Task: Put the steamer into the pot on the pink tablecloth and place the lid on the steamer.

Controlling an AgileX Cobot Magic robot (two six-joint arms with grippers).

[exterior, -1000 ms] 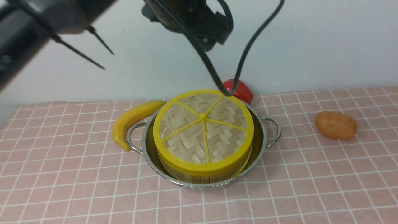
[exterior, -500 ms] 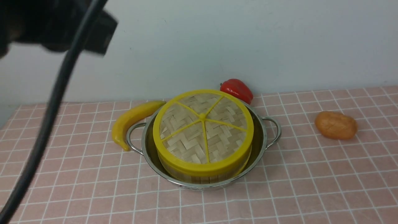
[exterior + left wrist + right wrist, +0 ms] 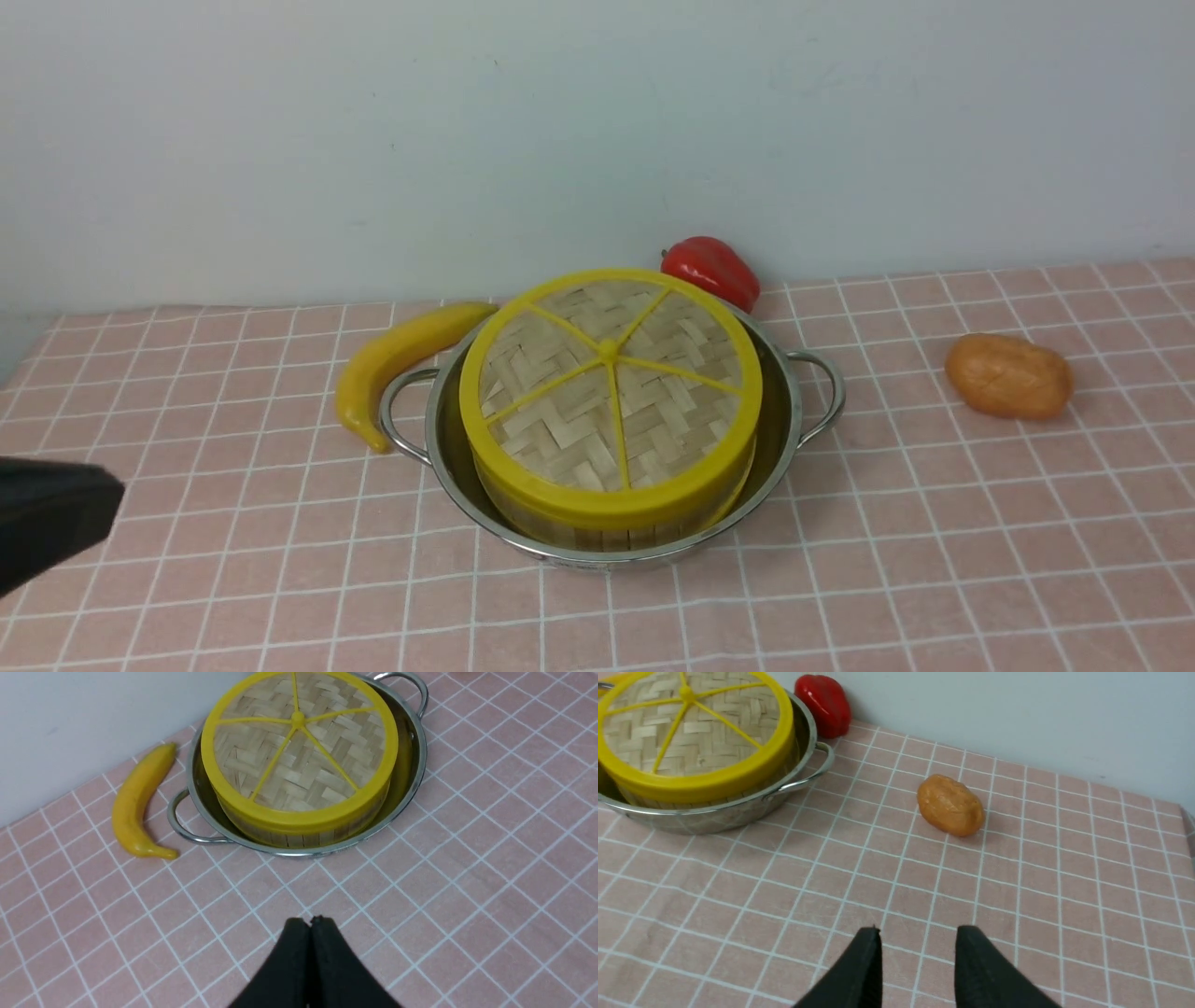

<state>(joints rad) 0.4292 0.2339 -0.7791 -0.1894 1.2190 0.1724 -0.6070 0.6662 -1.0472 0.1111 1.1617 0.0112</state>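
Note:
The lid (image 3: 609, 383), a woven bamboo disc with yellow rim and spokes, lies flat on top of the steamer (image 3: 597, 534). Only the steamer's slatted wall shows below the lid. The steamer stands inside the steel pot (image 3: 780, 411) on the pink tablecloth (image 3: 934, 541). My left gripper (image 3: 310, 919) is shut and empty, hovering over bare cloth short of the pot (image 3: 418, 760) and the lid (image 3: 299, 746). My right gripper (image 3: 919, 933) is open with nothing between its fingers, over cloth to the side of the pot (image 3: 714, 816).
A yellow banana (image 3: 392, 359) lies against the pot's left handle. A red pepper (image 3: 714, 269) sits behind the pot by the wall. An orange potato (image 3: 1008, 375) rests on the right. A black part of my left arm (image 3: 47, 523) pokes in at the lower left.
The left arm has pulled back from above the pot; only a bit of the left arm shows low on the left. Pot, steamer and lid have stayed put.

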